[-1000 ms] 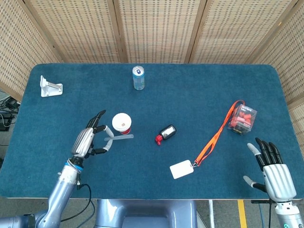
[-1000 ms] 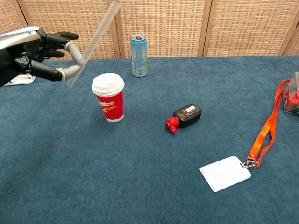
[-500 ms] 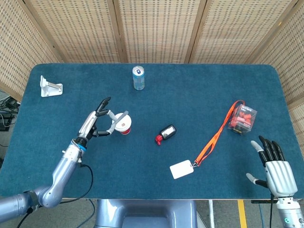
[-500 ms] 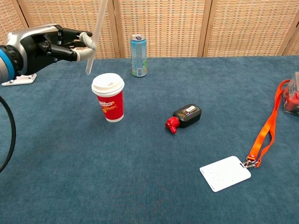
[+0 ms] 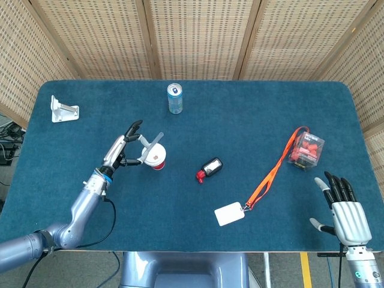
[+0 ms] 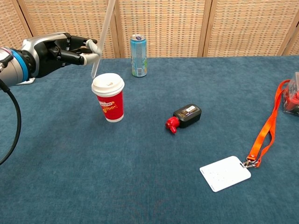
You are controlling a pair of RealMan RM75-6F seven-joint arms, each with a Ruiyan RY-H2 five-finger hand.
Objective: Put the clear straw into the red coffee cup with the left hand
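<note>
Now pinching the clear straw (image 6: 103,35) above the red coffee cup (image 6: 109,98), the left hand (image 6: 60,50) risks missing the lid hole and tipping it; right hand (image 5: 346,208) lies spread, empty.

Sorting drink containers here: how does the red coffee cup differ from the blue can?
The red coffee cup is red and tapered with a white lid; the blue can is light blue, slim and straight-sided with a metal top. The cup stands nearer the left hand; the can stands at the table's far edge. Both stand upright.

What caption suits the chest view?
Left hand holds the clear straw tilted, its lower tip just above the red coffee cup.
</note>
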